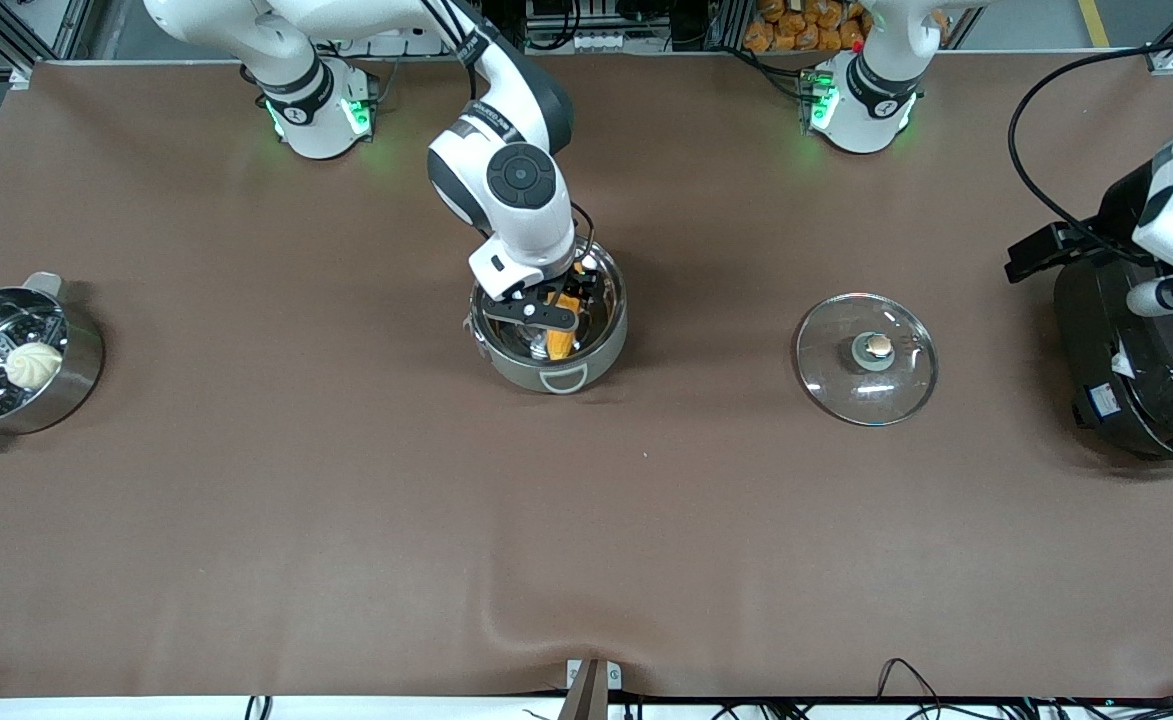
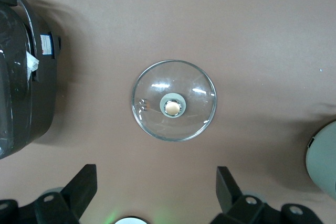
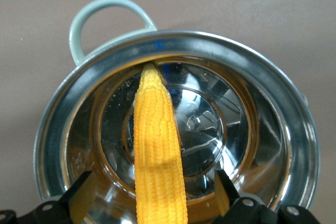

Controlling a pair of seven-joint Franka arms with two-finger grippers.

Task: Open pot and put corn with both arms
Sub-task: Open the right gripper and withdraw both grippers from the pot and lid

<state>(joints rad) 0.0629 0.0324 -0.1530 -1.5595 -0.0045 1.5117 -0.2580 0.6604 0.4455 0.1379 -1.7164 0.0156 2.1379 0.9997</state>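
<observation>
The steel pot (image 1: 608, 335) stands uncovered at the table's middle. The yellow corn (image 1: 563, 336) lies inside it, its tapered tip against the wall by a loop handle. My right gripper (image 1: 550, 312) is above the pot's mouth. In the right wrist view its fingers stand open (image 3: 153, 182) on either side of the corn (image 3: 157, 150), with a gap at each side. The glass lid (image 1: 846, 380) lies flat on the table toward the left arm's end. My left gripper (image 1: 1041, 252) is open (image 2: 157, 174) and empty, high above the lid (image 2: 173, 82).
A steel steamer pot (image 1: 76, 370) with a white bun (image 1: 33, 364) stands at the right arm's end. A big black rice cooker (image 1: 1136, 370) stands at the left arm's end, beside the lid; it also shows in the left wrist view (image 2: 21, 77).
</observation>
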